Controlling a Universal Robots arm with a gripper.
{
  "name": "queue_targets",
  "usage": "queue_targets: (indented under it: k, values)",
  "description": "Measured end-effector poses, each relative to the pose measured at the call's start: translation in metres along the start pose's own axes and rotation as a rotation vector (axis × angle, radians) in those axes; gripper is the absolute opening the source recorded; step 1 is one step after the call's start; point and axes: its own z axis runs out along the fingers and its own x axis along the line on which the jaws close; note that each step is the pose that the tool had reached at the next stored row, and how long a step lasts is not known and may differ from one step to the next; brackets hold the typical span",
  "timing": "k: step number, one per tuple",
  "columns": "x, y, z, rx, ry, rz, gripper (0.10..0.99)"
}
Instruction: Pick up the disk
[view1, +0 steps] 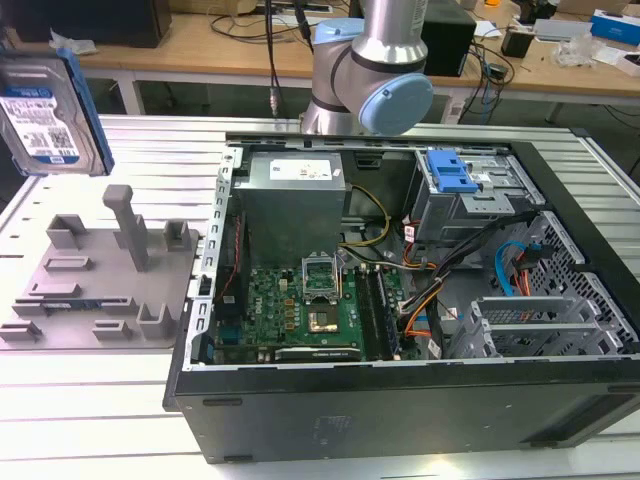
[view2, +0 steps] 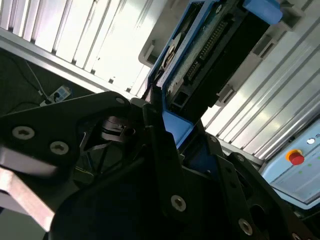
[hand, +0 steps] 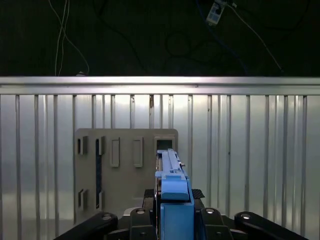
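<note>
The disk (view1: 45, 110) is a silver hard drive with a blue-and-white label and blue side rails. In the exterior view it hangs upright in the air at the far left, above the grey plastic holder (view1: 100, 290). In the second wrist view my gripper (view2: 177, 132) has its black fingers closed on the blue-railed end of the disk (view2: 210, 45), connector side showing. The first wrist view shows the disk (hand: 172, 170) edge-on between the fingers of the gripper (hand: 173, 197), over the holder (hand: 125, 170) on the slatted table.
An open computer case (view1: 400, 400) takes up the exterior view's middle and right, with a blue-handled drive cage (view1: 450, 175) and a motherboard (view1: 300, 310) inside. The arm's base (view1: 365, 60) stands behind it. A red button (view2: 296, 158) sits near the table edge.
</note>
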Motion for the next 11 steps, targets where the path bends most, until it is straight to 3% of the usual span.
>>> queue_targets:
  k: [2,7,11]
  values:
    - [0.0002,0.0001,-0.009,0.0,-0.0004,-0.001,0.365]
    - [0.0008,0.0001,-0.0475,0.0,-0.0026,-0.004,0.365]
    - [0.0008,0.0001,-0.0495,0.0,-0.0029,-0.005,0.365]
